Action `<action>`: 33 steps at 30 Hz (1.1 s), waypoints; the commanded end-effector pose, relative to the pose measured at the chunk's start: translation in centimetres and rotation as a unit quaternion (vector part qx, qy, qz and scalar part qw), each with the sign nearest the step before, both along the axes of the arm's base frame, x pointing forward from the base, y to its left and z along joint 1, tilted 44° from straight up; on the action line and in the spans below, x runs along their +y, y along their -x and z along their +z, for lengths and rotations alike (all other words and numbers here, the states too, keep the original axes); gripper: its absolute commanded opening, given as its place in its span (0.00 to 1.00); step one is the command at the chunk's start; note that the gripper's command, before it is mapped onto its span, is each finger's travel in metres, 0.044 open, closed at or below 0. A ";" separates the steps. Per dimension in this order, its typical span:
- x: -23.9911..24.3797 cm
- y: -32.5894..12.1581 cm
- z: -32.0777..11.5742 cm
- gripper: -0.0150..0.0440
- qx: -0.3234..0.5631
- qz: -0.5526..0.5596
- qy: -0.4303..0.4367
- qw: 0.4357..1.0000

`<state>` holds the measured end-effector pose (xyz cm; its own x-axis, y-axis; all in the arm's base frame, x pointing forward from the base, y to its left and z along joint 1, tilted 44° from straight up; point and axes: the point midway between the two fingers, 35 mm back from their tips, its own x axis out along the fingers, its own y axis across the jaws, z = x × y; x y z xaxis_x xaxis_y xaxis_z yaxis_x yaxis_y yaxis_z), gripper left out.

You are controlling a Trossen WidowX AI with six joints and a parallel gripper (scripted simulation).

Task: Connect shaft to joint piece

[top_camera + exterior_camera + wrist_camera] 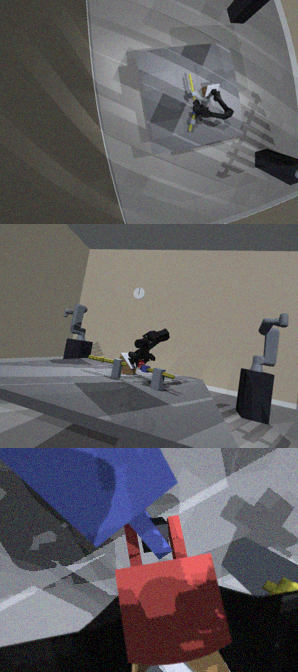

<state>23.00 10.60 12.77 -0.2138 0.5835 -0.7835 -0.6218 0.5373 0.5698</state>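
The red joint piece [172, 608] [141, 363] sits between the fingers of my gripper [195, 107] [136, 364], which is shut on it. In the wrist view its two red prongs stand either side of the tongue of a blue piece [100, 493] [145, 368]. The opening is hidden. The first yellow shaft [169, 375] [190, 128] runs through a grey block [157, 380] to the blue piece. The second yellow shaft [96, 358] [190, 81] passes through another grey block [116, 369]. Its end near the joint shows just past that block, short of the gripper.
A brown box [128, 370] [204, 91] with a white panel [213, 89] [126, 358] stands close beside the gripper and the shafts. A yellow piece [282, 586] shows at the wrist view's right edge. Dark pedestals [255, 397] [78, 349] with grey arms stand farther off.
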 end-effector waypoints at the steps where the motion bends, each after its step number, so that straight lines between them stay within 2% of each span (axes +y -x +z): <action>1: 0.0 -0.1 0.0 0.56 -0.001 -0.002 -0.001 1.000; 20: 0.0 -0.1 0.0 0.56 -0.001 -0.002 -0.001 1.000; 22: 0.0 0.0 0.0 0.50 0.000 0.000 0.000 1.000; 27: 0.0 0.0 0.0 0.50 0.000 0.000 0.000 1.000; 33: 0.0 0.0 0.0 0.25 0.000 0.000 0.000 1.000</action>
